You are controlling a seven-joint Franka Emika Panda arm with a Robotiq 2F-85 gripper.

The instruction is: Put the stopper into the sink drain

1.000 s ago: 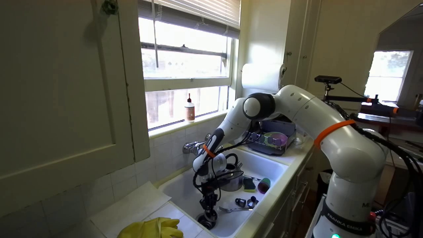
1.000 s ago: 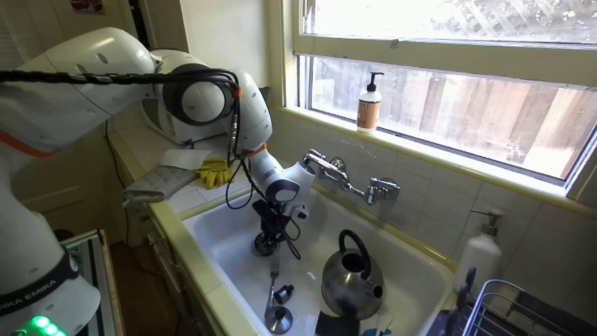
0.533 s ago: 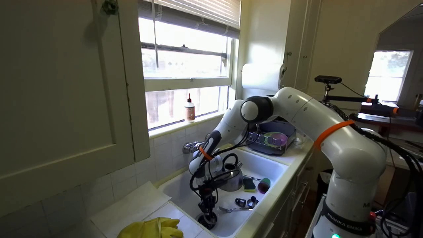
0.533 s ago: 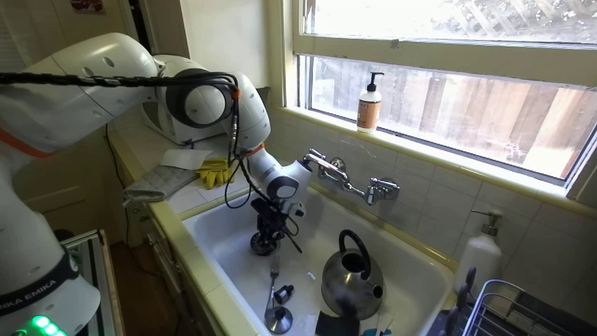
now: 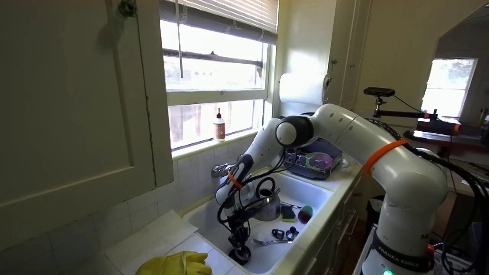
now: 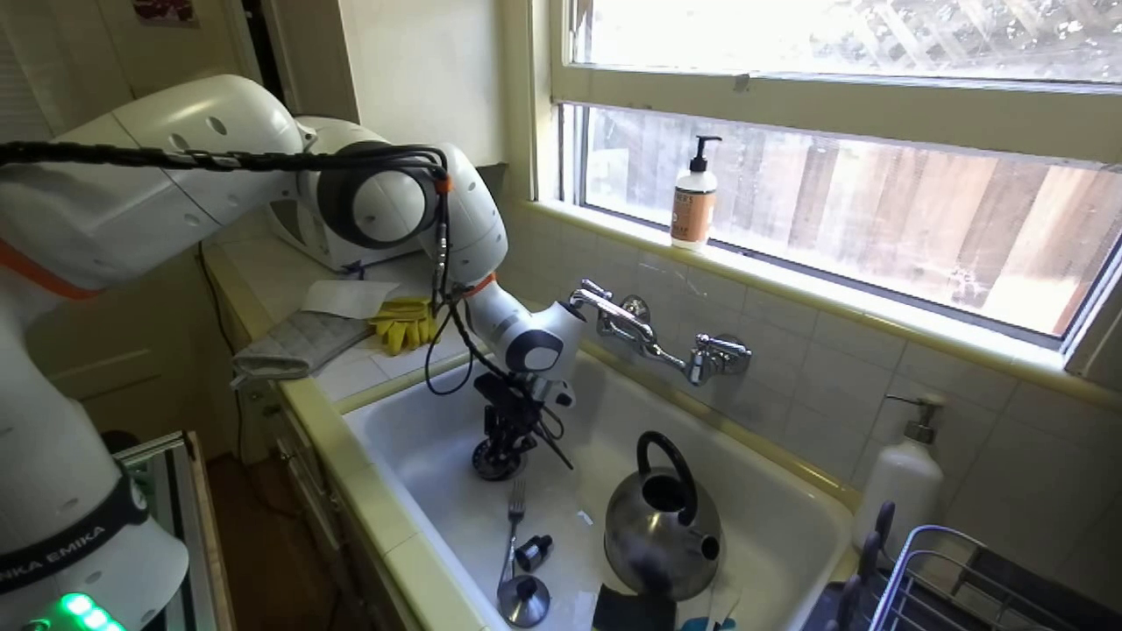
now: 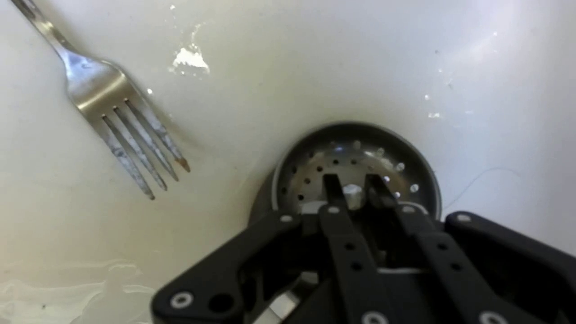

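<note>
The stopper is a round metal strainer basket [image 7: 355, 153] with small holes and a central knob. My gripper [image 7: 353, 182] has one finger on each side of the knob, close against it, and appears shut on it. The dark drain ring [image 7: 261, 204] shows past the stopper's left edge in the wrist view, so the two are not lined up there. In both exterior views the gripper [image 5: 240, 247] is low in the sink, with the stopper [image 6: 493, 463] right at the drain. The gripper hides part of the stopper, and I cannot tell how deep it sits.
A fork [image 7: 96, 85] lies beside the drain. A steel kettle [image 6: 662, 535], a small dark metal piece [image 6: 533, 552], a funnel-like metal piece [image 6: 524, 603] and a cup [image 5: 305, 214] are also in the white sink [image 6: 421, 482]. A faucet [image 6: 649, 337] projects from the wall.
The arm has lowered slightly and shifted a little, with its elbow and wrist sinking. The stopper has shifted slightly with the gripper at the drain. The other things in the sink have not moved.
</note>
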